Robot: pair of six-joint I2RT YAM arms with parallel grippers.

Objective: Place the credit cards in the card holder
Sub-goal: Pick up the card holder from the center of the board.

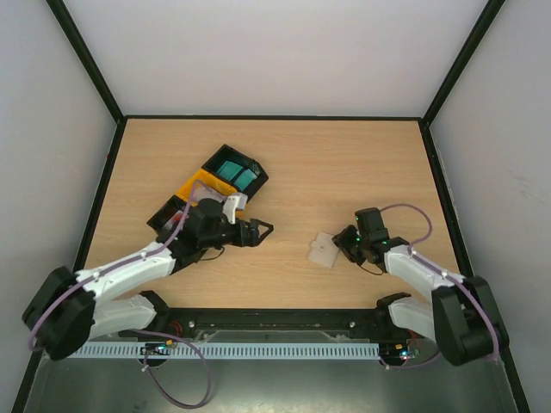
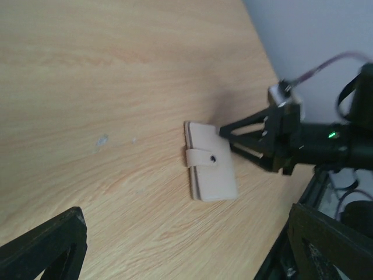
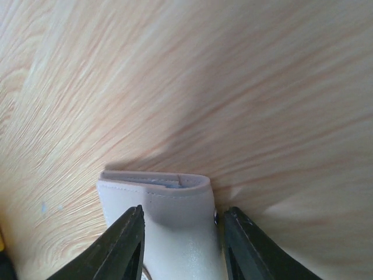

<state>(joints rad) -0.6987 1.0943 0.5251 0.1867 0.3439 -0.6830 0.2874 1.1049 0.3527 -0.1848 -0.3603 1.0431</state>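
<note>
The beige card holder [image 1: 324,249] lies flat and snapped shut on the table, right of centre. It also shows in the left wrist view [image 2: 211,169], with its dark snap dot [image 2: 213,158], and in the right wrist view [image 3: 169,210]. My right gripper [image 1: 346,243] is open, its fingers [image 3: 125,245] at the holder's right edge. Two teal credit cards [image 1: 234,175] lie in a black tray bin at the back left. My left gripper [image 1: 258,231] is wide open and empty, left of the holder, its fingers [image 2: 46,245] at the frame's bottom corners.
A yellow tray bin [image 1: 191,188] and another black bin [image 1: 165,215] sit beside the teal cards, partly hidden by my left arm. Black frame rails [image 1: 439,181] edge the table on all sides. The right arm [image 2: 326,140] shows in the left wrist view.
</note>
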